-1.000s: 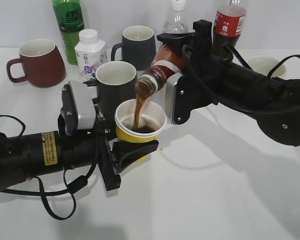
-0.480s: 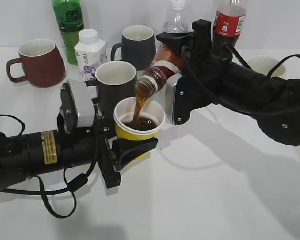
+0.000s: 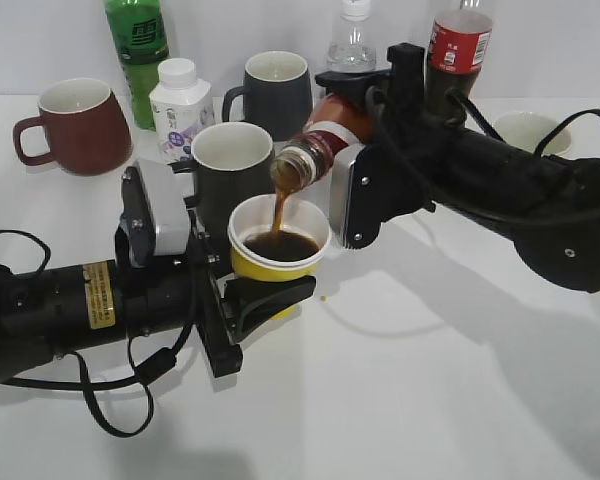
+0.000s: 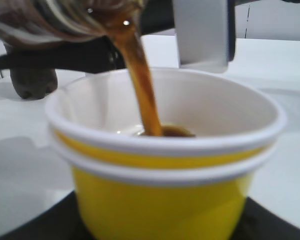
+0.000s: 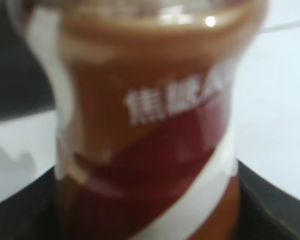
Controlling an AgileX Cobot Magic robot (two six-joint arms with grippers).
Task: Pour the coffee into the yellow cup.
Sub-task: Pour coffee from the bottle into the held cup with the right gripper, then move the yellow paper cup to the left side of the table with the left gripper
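Toward the middle of the table [image 3: 430,400], somewhat nearer its back edge, the pour is under way; the left gripper [image 3: 250,300] is clamped round the yellow cup [image 3: 278,262], holding it upright just in front of a dark grey mug [image 3: 232,165]; the right gripper [image 3: 352,150] is closed on the coffee [image 3: 325,135], bottle tipped mouth-down to the left, its mouth above the cup's far rim and apart from it; a thin brown stream [image 4: 142,85] falls clear of the rim and lands inside the white wall [image 4: 205,105]; dark liquid already stands well up in the cup. Doing this well, by my reading: keep the cup level and motionless; hold the tilt modest so the stream stays narrow and lands near centre; watch the level against the rolled rim; ease the bottle upright before the cup brims, letting the last drip fall inside. Risk: a sudden glug or drift of the mouth toward the rim would spill onto the table and the left gripper's fingers.
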